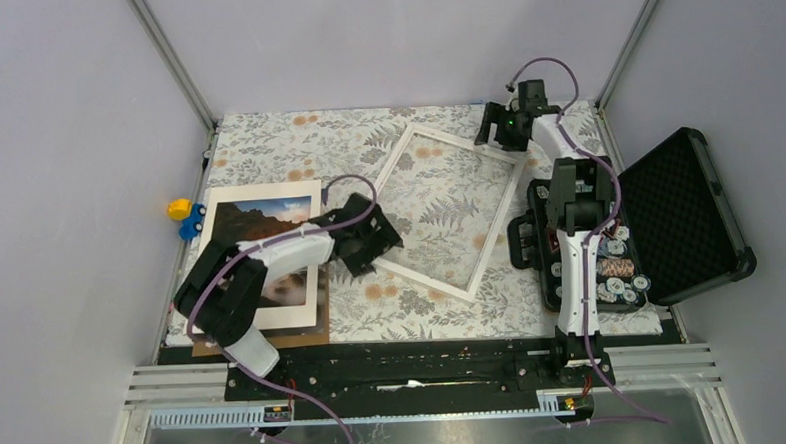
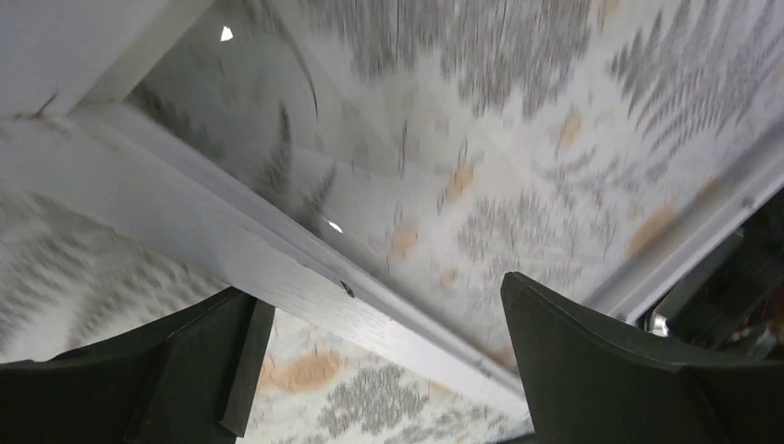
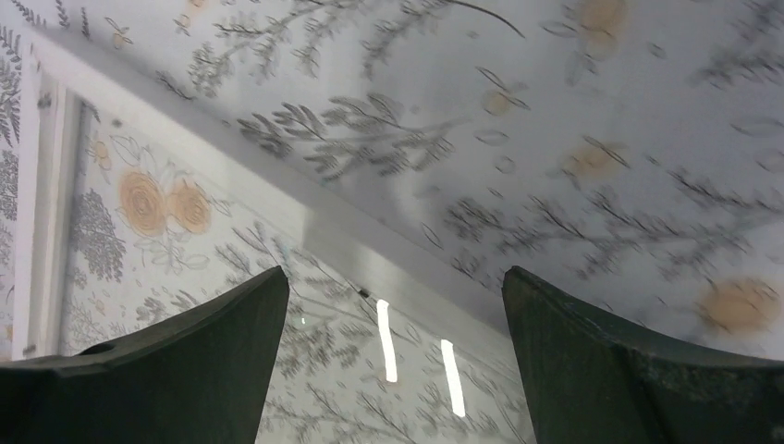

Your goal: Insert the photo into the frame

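I count one photo (image 1: pixel 261 220), a dark landscape under blue sky, flat at the left of the bench (image 1: pixel 295 136). One white, see-through frame (image 1: pixel 466 142) lies skewed mid-bench. Two tools, both gaping and empty: the left tool (image 1: pixel 370 245) is over its near-left rail, the right tool (image 1: pixel 500 127) at its far corner.

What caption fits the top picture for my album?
Two open jaws at opposite corners of the white frame; the photo lies left.
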{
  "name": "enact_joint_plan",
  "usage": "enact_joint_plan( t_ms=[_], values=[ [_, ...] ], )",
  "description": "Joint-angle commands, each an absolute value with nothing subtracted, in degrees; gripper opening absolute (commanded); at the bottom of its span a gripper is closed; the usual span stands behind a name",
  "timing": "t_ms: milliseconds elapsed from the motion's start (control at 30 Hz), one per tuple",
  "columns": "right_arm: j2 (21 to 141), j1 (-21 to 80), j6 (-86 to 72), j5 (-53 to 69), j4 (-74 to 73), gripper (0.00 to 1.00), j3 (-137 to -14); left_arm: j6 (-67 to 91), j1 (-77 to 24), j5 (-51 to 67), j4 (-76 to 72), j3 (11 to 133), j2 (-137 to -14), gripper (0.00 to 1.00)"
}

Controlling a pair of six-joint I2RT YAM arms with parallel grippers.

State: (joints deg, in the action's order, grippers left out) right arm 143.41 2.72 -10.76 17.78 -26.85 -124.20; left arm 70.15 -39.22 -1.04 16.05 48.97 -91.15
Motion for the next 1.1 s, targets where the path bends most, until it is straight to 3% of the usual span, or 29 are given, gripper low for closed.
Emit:
enact_joint_plan(
  t_ms=[0, 267, 500, 767, 1067],
  values=[
    [134.8, 2.2, -17.6, 24.8, -32.8, 0.92, -114.1, 58.4, -32.2, -0.9, 11.6, 58.6, -98.2, 0.99],
    [121.9, -2.3, -21.5, 25.8, -26.8, 0.91, -95.8, 45.9, -23.8, 4.6, 18.5, 83.7, -115.3, 0.99],
    [121.5, -2.5, -22.0, 30.6, -22.0, 0.9, -89.8, 42.3, -18.0, 7.3, 21.3, 98.6, -126.6, 0.99],
    [120.3, -2.5, -22.5, 31.2, -19.8, 0.9, -90.8, 38.7, -14.7, 10.7, 21.7, 99.9, -126.5, 0.99],
    [118.4, -1.7, -19.5, 26.6, -24.6, 0.9, -94.1, 35.1, -15.8, 11.1, 19.1, 85.9, -108.5, 0.99]
  ],
)
